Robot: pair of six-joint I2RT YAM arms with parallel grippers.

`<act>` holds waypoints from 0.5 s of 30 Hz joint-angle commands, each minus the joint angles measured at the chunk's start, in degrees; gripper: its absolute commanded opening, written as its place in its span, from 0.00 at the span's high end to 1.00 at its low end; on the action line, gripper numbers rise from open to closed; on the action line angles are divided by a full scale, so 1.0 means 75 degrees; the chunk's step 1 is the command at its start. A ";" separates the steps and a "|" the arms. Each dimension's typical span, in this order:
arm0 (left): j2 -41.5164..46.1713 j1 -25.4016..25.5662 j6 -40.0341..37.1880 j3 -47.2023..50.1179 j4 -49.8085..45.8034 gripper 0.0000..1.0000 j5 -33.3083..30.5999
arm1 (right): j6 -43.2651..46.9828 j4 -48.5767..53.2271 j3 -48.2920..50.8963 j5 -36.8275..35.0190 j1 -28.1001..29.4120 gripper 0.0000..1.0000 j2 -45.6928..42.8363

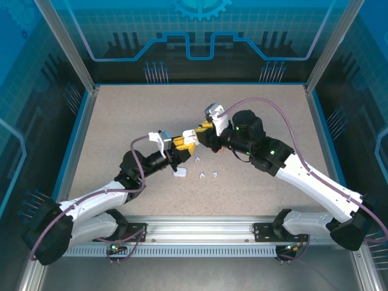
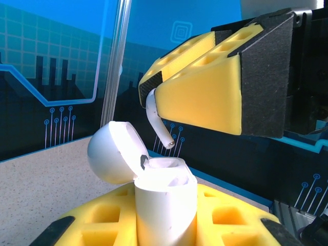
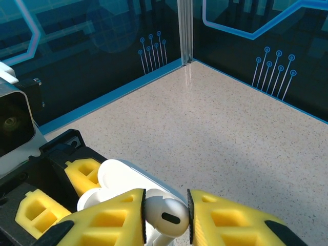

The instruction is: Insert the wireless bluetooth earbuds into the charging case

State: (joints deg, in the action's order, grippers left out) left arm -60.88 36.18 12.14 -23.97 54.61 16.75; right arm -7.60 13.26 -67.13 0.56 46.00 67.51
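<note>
My left gripper [image 1: 183,144] is shut on an upright white charging case [image 2: 165,205] whose lid [image 2: 114,152] is swung open to the left. Just above the case's open mouth hangs a white earbud [image 2: 156,119], stem pointing down, not touching the case. My right gripper [image 1: 201,129] is shut on that earbud [image 3: 165,215], pinching its head between the yellow fingers [image 3: 110,218], with the case [image 3: 123,177] right beneath. Three more white earbuds [image 1: 202,176] lie loose on the table in front of the grippers.
A second white case [image 1: 180,174] lies on the speckled table [image 1: 121,127] under the left arm's wrist, near the loose earbuds. Blue-lit walls and metal posts [image 1: 77,54] fence the table. Both arms meet over the table's middle.
</note>
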 commanded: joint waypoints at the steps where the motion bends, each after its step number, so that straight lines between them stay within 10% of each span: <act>1: 0.0021 0.0082 0.0151 -0.0285 0.0385 0.95 0.0075 | 0.0030 -0.0316 0.0147 -0.0097 0.0128 0.75 -0.0024; 15: 0.0024 0.0094 0.0289 -0.0321 0.0385 0.95 -0.0017 | 0.0177 -0.0361 0.0232 -0.0513 0.0297 0.75 0.0128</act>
State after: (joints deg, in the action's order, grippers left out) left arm -60.88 36.34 12.84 -23.97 54.74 16.73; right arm -7.38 12.25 -65.84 -1.54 46.98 68.14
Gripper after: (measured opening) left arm 0.227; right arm 0.254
